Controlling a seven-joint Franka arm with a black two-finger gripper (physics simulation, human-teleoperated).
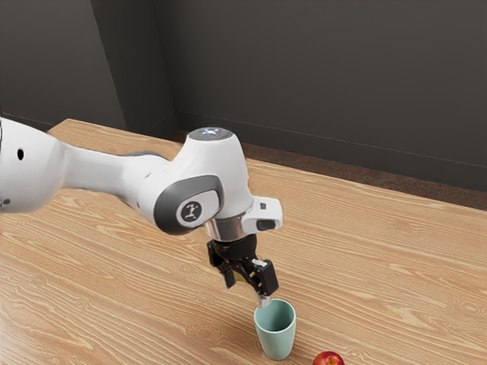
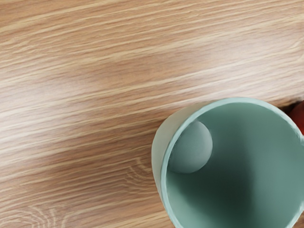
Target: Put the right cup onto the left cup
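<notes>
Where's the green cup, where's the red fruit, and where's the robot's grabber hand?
Green cup [image 1: 275, 340]: exterior view, on its outer wall.
Red fruit [image 1: 329, 359]: exterior view, on its upper side.
Gripper [image 1: 247, 290]: exterior view, midway between its two fingertips.

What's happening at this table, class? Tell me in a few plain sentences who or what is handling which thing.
A robot arm is reaching over the wooden table, its end effector open, with one fingertip close to the rim of an upright teal cup. It isn't gripping the cup. A red fruit sits nearby. Something yellowish is partly hidden by the end effector; I can't tell what. No stacked cups can be seen.
</notes>
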